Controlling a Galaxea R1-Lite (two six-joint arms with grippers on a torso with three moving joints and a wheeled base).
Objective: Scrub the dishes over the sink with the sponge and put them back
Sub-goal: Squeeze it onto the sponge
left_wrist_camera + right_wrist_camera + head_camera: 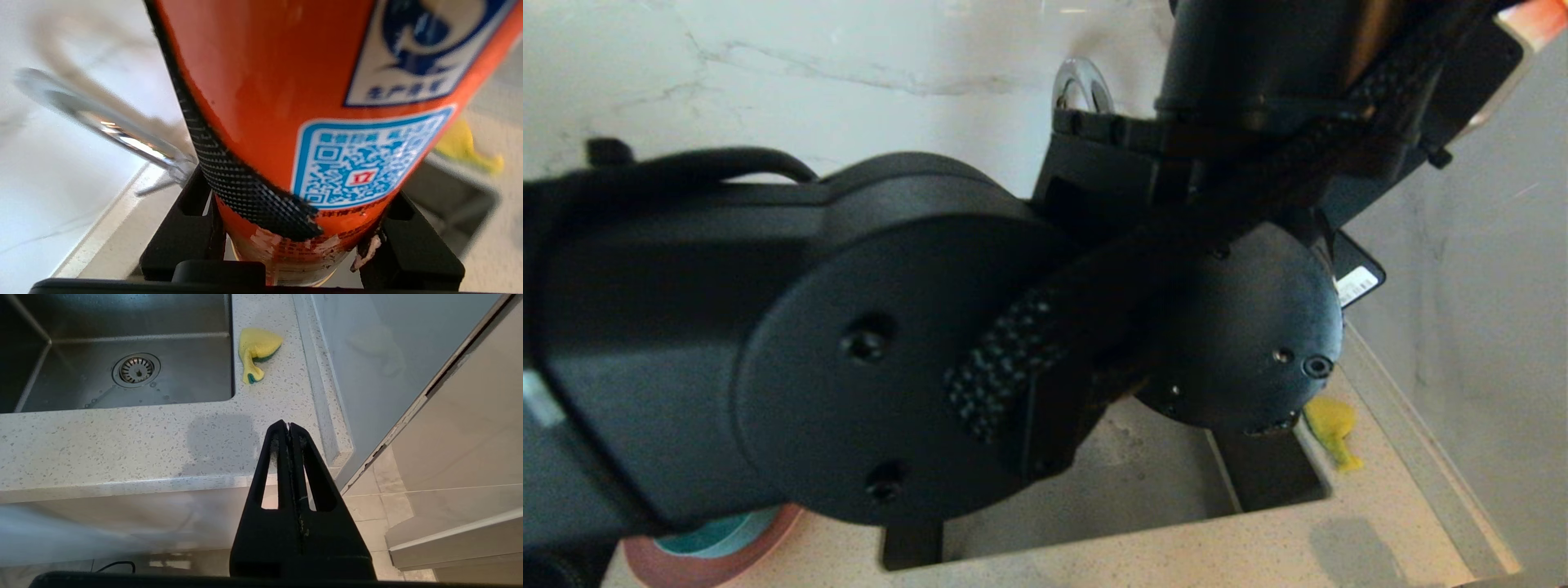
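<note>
My left gripper (298, 228) is shut on an orange bottle (265, 81) with a blue-and-white label, one black finger (184, 232) on each side of it. Only a corner of that bottle (1539, 18) shows in the head view, past my left arm. The bent yellow sponge (257, 351) with its green face lies on the counter by the sink's (122, 335) right rim, and it shows again beyond the bottle (461, 143). A pink plate (686, 563) holding a teal bowl (719, 535) peeks out at the lower left. My right gripper (289, 426) hangs shut and empty before the counter's front edge.
My left arm (849, 351) fills most of the head view and hides part of the sink basin. The chrome faucet (102, 122) arches close beside the bottle. A grey wall panel (388, 355) stands just right of the sponge. A drain strainer (136, 369) sits in the basin floor.
</note>
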